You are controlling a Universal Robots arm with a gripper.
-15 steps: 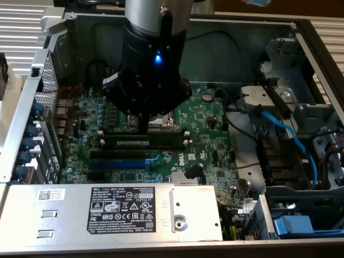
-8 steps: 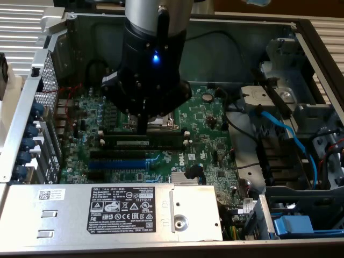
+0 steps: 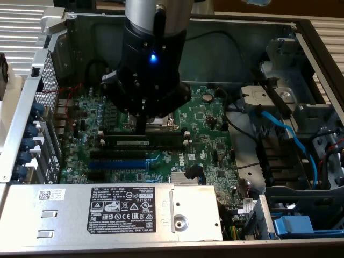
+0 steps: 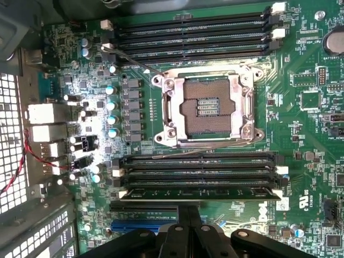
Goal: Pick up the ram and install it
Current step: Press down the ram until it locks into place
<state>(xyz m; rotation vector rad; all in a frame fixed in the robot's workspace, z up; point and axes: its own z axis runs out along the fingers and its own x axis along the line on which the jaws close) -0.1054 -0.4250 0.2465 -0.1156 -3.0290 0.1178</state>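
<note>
A blue expansion slot (image 3: 119, 162) lies near the silver power supply (image 3: 107, 212).

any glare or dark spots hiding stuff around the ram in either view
Exterior view: the gripper and its shadow darken the slots near the ram, and a blue light glows on the arm. Wrist view: the board has bright glare at the left by the ports, the ram shows clearly, and the CPU socket frame glints.

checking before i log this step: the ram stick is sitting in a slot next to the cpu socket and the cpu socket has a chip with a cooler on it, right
Not quite. The ram stick does sit in a slot beside the cpu socket, but the socket has no chip or cooler on it: the wrist view shows it bare, with its contact field exposed inside the metal frame. The shut fingers hang just by the stick.
</note>
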